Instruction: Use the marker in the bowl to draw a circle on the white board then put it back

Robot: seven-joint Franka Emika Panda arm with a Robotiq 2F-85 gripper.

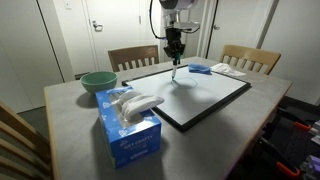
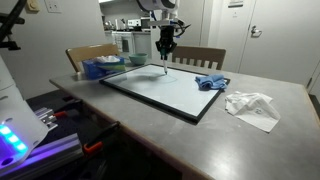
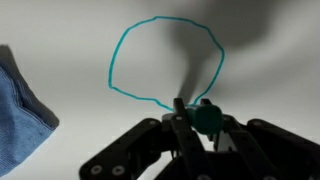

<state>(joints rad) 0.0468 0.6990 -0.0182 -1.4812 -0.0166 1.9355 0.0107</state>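
Observation:
My gripper (image 1: 175, 52) is shut on the marker (image 3: 203, 117), a slim stick with a teal end, held upright over the white board (image 1: 205, 95). In the wrist view the marker's tip sits by a teal, roughly round line (image 3: 125, 50) drawn on the board. The gripper also shows in an exterior view (image 2: 164, 48), above the board's far part (image 2: 170, 90). The teal-green bowl (image 1: 98, 81) stands on the table beyond the tissue box; it also shows in an exterior view (image 2: 137, 60).
A blue tissue box (image 1: 128, 125) stands near the table's front corner. A blue cloth (image 2: 212, 82) lies at the board's edge and crumpled white paper (image 2: 252, 106) beside it. Wooden chairs (image 1: 132, 58) stand behind the table.

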